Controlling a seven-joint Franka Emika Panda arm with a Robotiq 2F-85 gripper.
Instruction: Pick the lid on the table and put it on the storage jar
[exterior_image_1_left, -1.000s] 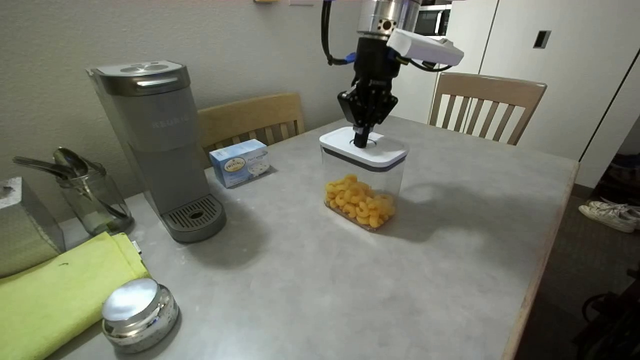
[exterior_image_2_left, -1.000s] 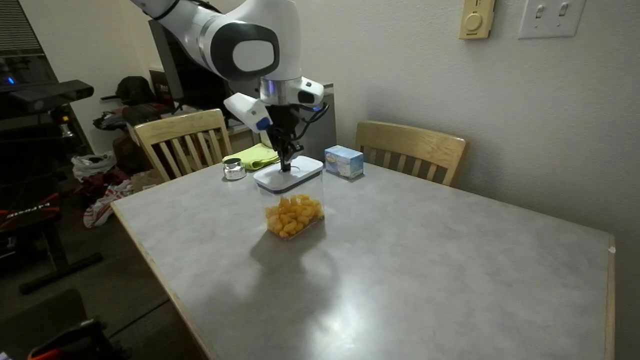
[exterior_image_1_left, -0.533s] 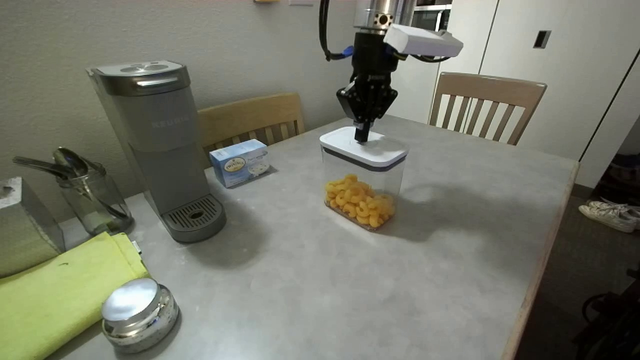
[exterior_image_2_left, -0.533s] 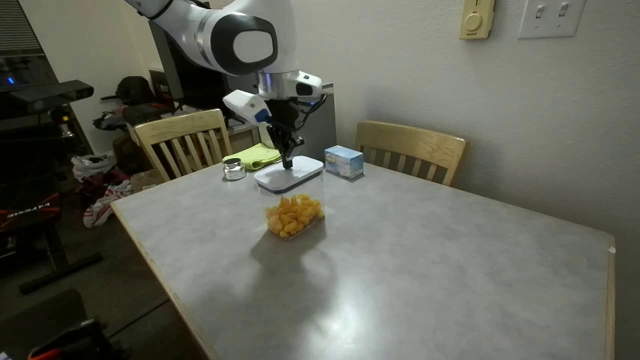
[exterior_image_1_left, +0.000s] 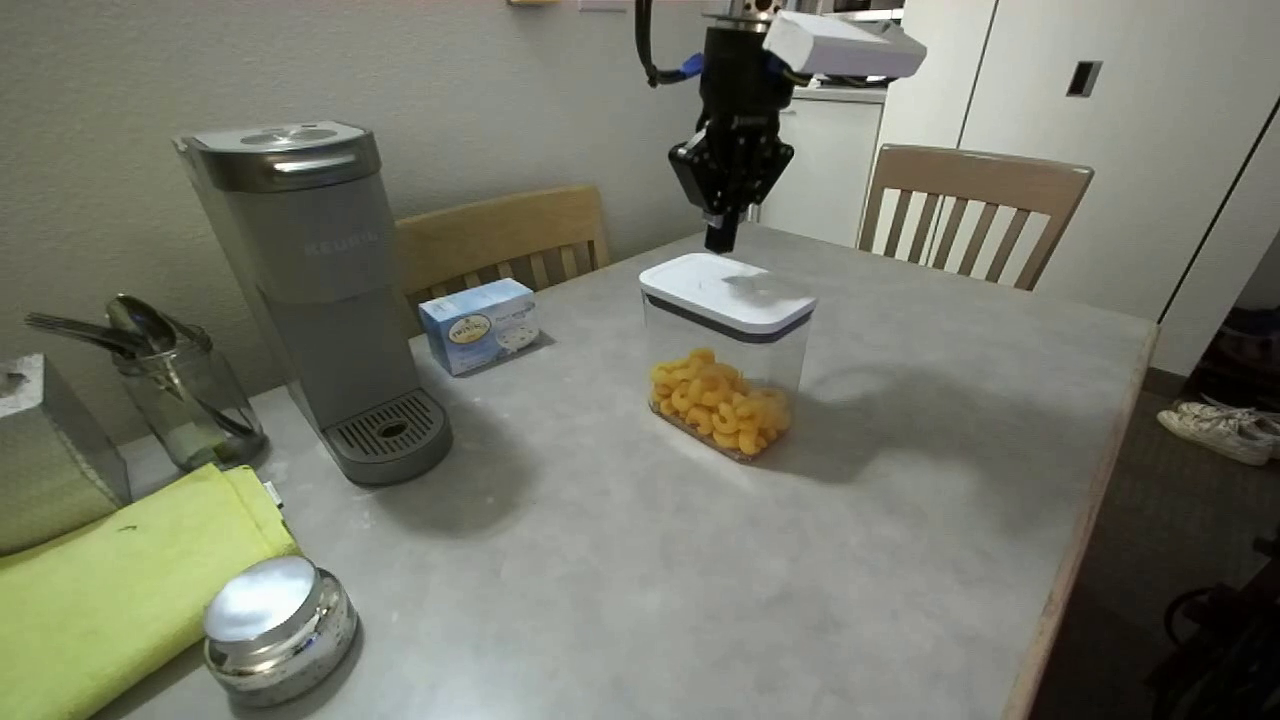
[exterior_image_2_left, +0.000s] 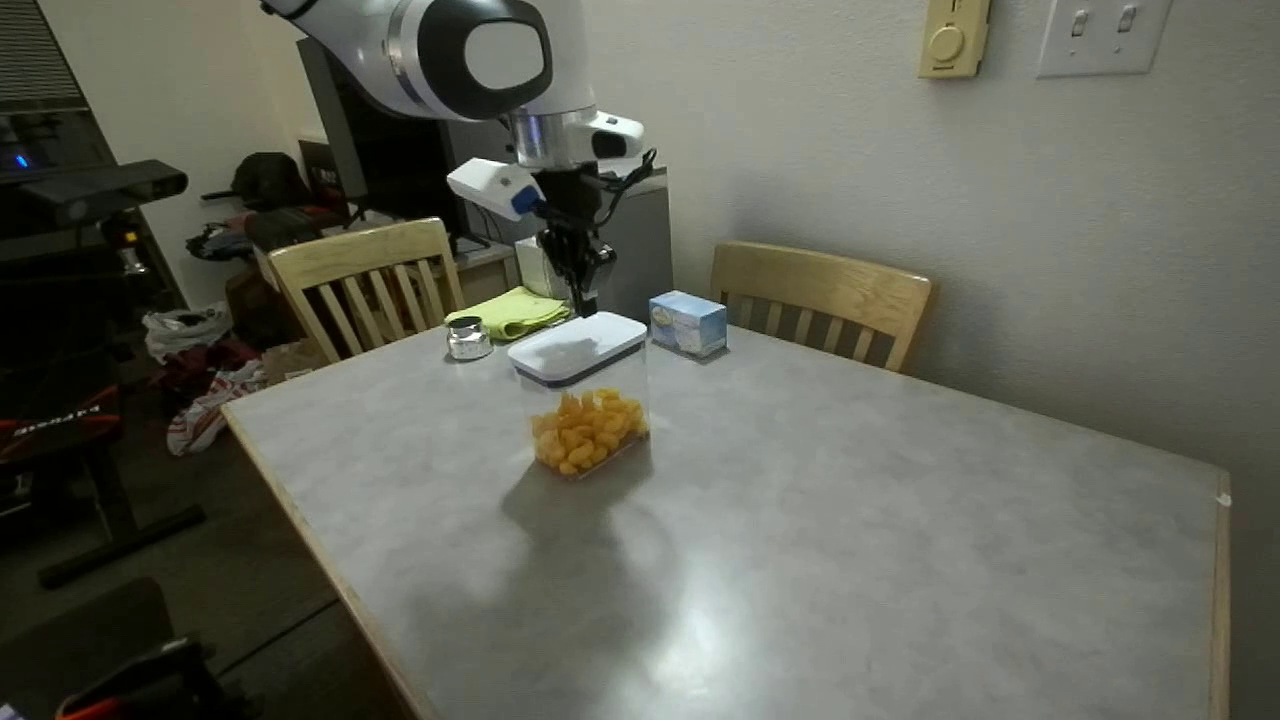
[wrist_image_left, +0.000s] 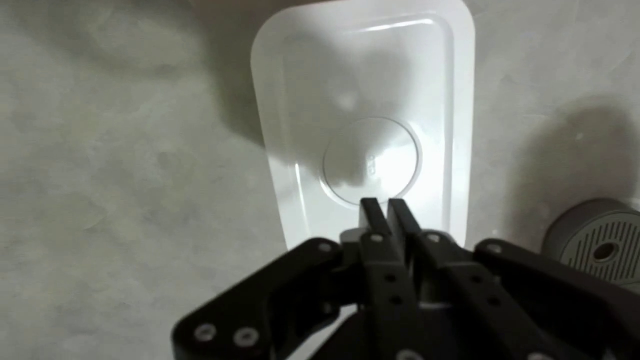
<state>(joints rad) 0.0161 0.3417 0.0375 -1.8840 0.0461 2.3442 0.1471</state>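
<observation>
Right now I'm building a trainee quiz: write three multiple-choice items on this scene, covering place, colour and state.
1. Where is the white rectangular plastic lid?
A) On the grey coffee machine
B) On the blue rectangular box
C) On the clear rectangular plastic container

2. What colour is the flat folded cloth?
A) Yellow-green
B) Red
C) Navy

3. How do the black fingers stand?
A) Gripping the lid
B) Apart from the lid
C) Touching the cloth

1 C: both exterior views show it.
2 A: its top shows that hue.
3 B: an exterior view shows a gap below them.
</observation>
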